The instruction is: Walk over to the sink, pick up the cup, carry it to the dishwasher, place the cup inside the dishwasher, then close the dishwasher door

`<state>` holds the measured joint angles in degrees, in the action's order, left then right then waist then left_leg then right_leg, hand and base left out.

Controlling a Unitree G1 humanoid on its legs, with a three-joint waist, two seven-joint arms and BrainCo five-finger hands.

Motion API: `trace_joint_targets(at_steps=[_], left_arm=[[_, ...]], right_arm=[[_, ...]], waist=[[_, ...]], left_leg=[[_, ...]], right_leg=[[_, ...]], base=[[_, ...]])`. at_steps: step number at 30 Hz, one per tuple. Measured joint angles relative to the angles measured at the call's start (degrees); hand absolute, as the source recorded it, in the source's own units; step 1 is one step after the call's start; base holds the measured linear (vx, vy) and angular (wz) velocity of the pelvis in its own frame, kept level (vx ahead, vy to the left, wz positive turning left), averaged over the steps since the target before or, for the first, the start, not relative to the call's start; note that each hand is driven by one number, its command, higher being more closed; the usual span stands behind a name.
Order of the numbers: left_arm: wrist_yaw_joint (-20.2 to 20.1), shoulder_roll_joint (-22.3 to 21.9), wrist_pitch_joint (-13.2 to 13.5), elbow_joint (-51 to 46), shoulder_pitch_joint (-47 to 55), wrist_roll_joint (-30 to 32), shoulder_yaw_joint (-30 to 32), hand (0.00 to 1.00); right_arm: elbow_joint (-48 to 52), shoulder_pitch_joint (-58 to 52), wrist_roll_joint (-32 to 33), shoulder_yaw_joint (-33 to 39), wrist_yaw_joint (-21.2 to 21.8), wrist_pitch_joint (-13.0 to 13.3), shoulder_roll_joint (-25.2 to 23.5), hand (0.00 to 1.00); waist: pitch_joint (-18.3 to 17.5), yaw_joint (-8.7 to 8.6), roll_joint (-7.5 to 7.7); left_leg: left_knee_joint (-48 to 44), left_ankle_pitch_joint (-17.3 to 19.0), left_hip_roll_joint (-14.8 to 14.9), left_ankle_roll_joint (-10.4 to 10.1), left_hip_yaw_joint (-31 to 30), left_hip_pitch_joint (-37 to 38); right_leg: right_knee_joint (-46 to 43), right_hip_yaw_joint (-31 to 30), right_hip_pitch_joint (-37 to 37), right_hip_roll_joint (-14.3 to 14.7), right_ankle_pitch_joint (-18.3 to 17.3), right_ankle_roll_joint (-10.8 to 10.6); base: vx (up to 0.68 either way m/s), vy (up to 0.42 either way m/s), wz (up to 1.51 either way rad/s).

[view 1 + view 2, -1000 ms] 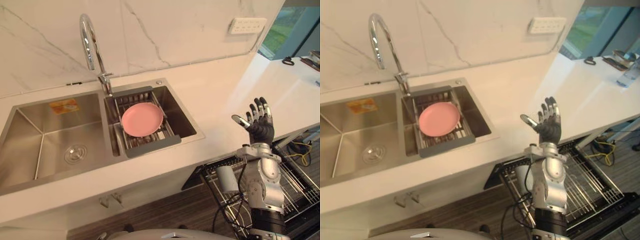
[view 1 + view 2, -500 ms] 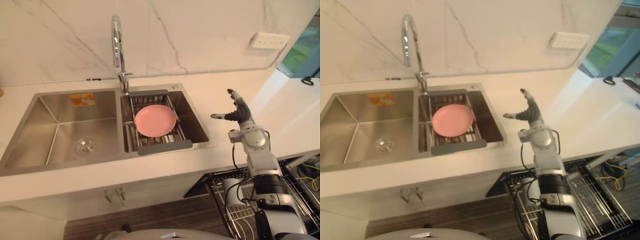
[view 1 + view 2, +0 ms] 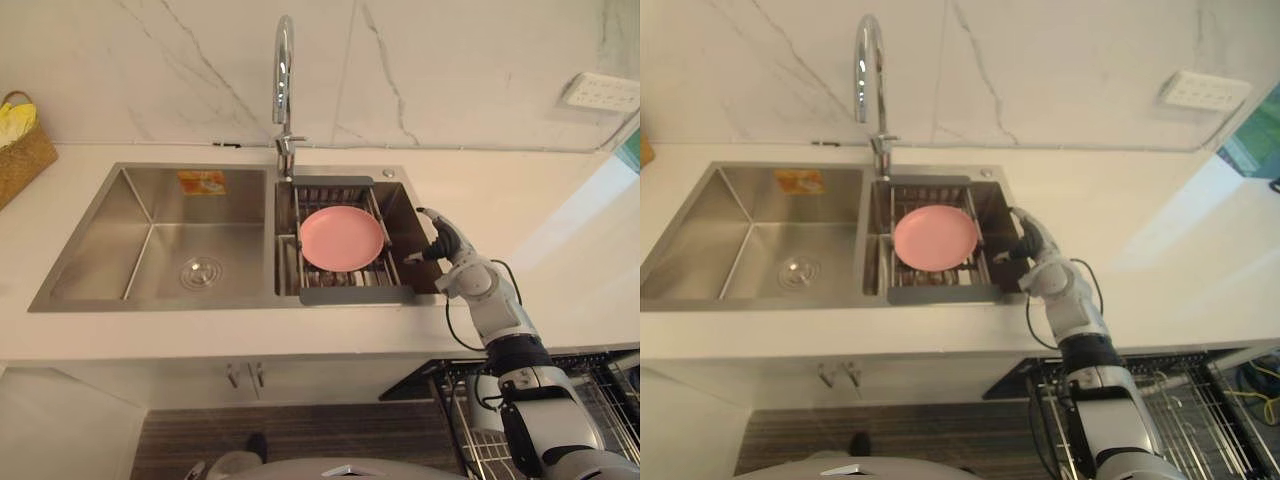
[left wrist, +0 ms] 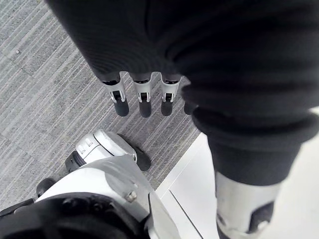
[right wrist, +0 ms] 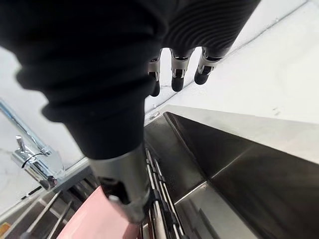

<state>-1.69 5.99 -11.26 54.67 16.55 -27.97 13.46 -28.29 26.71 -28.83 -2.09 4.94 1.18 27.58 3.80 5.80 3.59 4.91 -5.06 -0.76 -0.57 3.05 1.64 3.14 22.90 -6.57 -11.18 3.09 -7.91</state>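
While the left hand (image 4: 144, 98) just hung loose above the floor (image 4: 40, 74), the right hand (image 3: 445, 244) hovered spread-open at the sink (image 3: 150, 235).

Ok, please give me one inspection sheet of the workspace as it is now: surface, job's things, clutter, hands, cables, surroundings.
Surface: white countertop with a steel two-basin sink set in it.
Job's things: sink as above; pink plate lying on a grey drain rack across the right basin; dishwasher rack pulled out at lower right.
Clutter: wicker basket on the countertop, far left.
Hands: right hand open, above the right basin's right edge, holding nothing; left hand open, hanging over the floor.
Cables: yellow cable on the floor, far right.
Surroundings: faucet behind the sink; marble wall with a socket plate.
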Motion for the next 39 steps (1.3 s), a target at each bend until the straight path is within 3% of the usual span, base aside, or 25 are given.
trace_joint_targets(at_steps=[2, 7, 17, 28, 39], left_arm=[[-0.41, 0.03, 0.01, -0.12, -0.07, 0.02, 0.05, 0.0], [-1.25, 0.11, 0.08, -0.15, -0.15, 0.08, 0.05, 0.0], [-1.4, 0.11, 0.05, -1.39, -0.14, 1.2, 0.03, 0.0], [-1.63, 0.32, -0.05, -1.8, -0.16, 2.3, 0.03, 0.0], [-1.65, 0.77, 0.0, -1.79, -0.27, 2.28, -0.21, 0.0]], right_arm=[[-0.04, 0.26, -4.4, -0.85, -0.5, 0.15, -0.01, 0.0], [-0.12, 0.9, -7.58, -2.38, -0.57, 1.11, -1.06, 0.0], [-0.13, 1.13, -7.8, -4.65, -4.81, 1.58, -2.7, 0.0], [-0.94, 1.14, -19.16, -11.8, -4.56, 7.98, -2.88, 0.0], [-5.88, 3.71, -29.01, -16.03, -5.21, 8.04, -2.2, 0.0]], waist=[[0.7, -0.03, 0.08], [1.29, -0.02, 0.12], [2.73, 0.34, 0.3], [2.97, 0.59, 0.68], [3.47, 1.8, 1.18]], left_leg=[[0.0, 0.02, -0.02, -0.02, -0.16, 0.39], [0.01, -0.02, -0.04, -0.04, -0.45, 0.57], [0.03, -0.01, -0.1, -0.4, -1.25, 0.44], [0.02, -0.13, -0.04, -0.23, -1.43, 0.52], [0.02, -0.19, -0.18, -0.26, -2.14, 0.55]], right_leg=[[0.02, 0.6, -0.68, 0.0, -0.06, -0.02], [0.03, 1.08, -1.11, 0.03, -0.16, 0.03], [0.02, 1.65, -1.55, 0.0, -0.54, 0.26], [0.02, 2.06, -1.86, 0.05, -0.52, 0.12], [0.03, 3.07, -2.34, 0.04, -0.6, 0.02]], base=[[0.04, -0.017, 0.08], [0.0, -0.006, 0.03], [-0.01, -0.001, 0.04], [0.0, 0.0, 0.02], [0.0, 0.0, 0.02]])
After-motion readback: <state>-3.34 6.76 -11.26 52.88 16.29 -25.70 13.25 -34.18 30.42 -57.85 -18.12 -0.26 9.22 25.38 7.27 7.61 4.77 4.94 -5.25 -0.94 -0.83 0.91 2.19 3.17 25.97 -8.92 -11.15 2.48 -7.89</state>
